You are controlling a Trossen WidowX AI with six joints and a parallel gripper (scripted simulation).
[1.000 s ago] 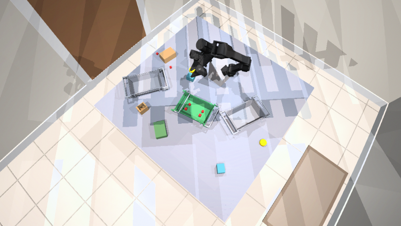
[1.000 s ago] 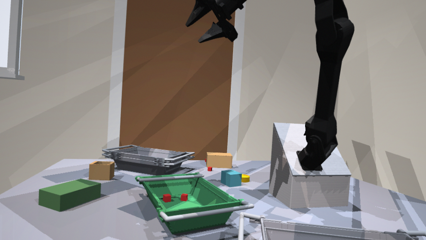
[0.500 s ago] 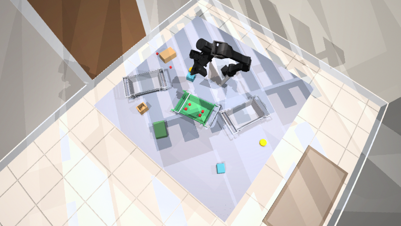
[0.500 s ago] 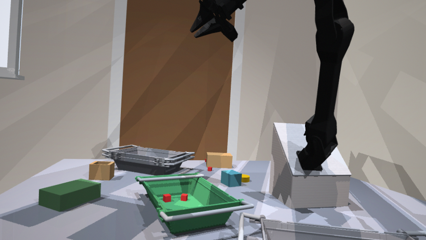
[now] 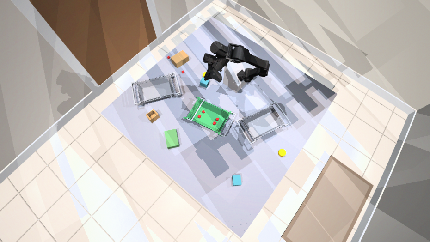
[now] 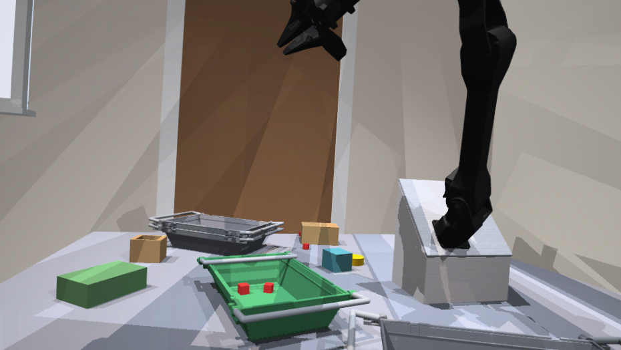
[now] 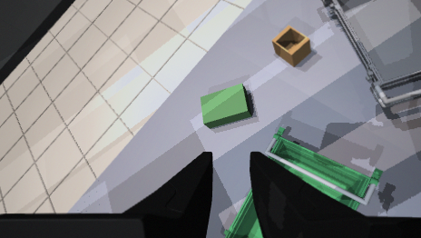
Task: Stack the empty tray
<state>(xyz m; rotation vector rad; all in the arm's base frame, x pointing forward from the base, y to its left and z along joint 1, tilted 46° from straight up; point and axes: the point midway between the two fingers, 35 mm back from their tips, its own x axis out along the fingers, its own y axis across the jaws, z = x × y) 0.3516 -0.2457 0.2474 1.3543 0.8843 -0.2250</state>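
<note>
The loaded green tray (image 5: 207, 120) (image 6: 286, 326) (image 7: 240, 220) stands on the table with several small red blocks (image 5: 214, 123) (image 6: 243, 288) in it. Its far bar (image 5: 198, 110) (image 6: 250, 259) (image 7: 318, 176) lies in across the top, near the far end in the exterior view. Its near bar (image 5: 230, 124) (image 6: 304, 309) is swung out over the other end. An empty grey tray (image 5: 261, 123) (image 6: 456, 332) stands beside it, its bars outward. My gripper (image 5: 214, 78) (image 6: 281, 49) (image 7: 230, 161) is high above the table, slightly open, with nothing between the fingers.
Stacked grey trays (image 5: 156, 90) (image 6: 212, 245) (image 7: 356, 41) stand beyond the green tray. Near them are an open brown box (image 5: 152, 115) (image 6: 147, 251) (image 7: 295, 50) and a green block (image 5: 171, 138) (image 6: 101, 284) (image 7: 224, 106). A blue block (image 5: 204, 82) (image 6: 336, 260) is near the arm's base.
</note>
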